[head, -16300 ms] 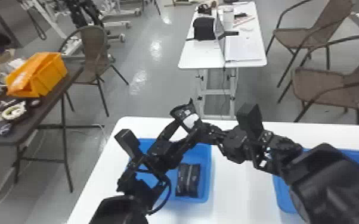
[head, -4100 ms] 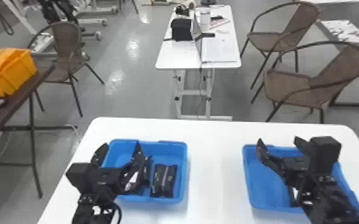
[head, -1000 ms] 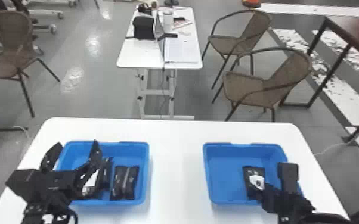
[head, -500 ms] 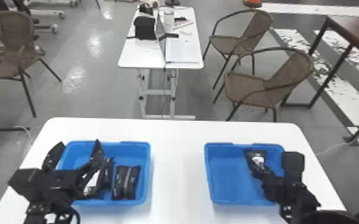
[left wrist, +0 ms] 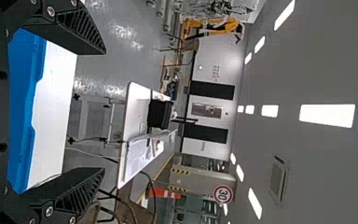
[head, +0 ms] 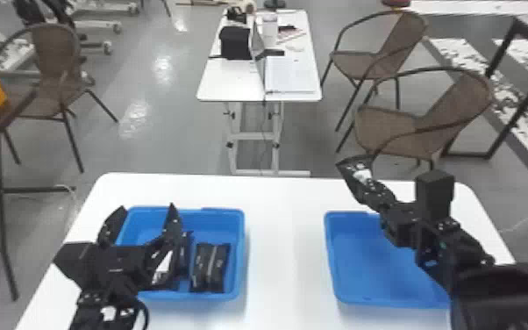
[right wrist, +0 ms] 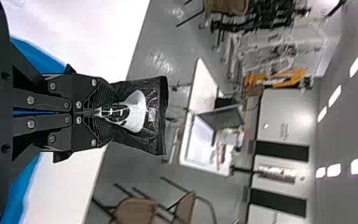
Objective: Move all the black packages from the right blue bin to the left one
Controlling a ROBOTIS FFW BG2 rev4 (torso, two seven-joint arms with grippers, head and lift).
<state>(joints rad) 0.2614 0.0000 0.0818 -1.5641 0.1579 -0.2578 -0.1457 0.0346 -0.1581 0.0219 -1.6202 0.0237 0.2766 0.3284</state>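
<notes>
White table [head: 283, 210]: left bin [head: 240, 250] holds packages [head: 218, 268]; your right gripper [right wrist: 107, 112] pinches another package [right wrist: 154, 136], undelivered; left gripper [head: 146, 207] gapes wide; right bin [head: 355, 263] partly hidden.

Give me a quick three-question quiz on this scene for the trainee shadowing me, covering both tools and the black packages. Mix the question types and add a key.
1. True or false: the right tool is shut on a black package.

2. Multiple choice: where is that package?
A: lying on the floor
B: held up in the air
C: lying flat on a chair

3. Fill in the blank: at the left bin, where other black packages lie, the fingers of the left tool stand ____.

Key: 1 true; 2 B; 3 apart.
</notes>
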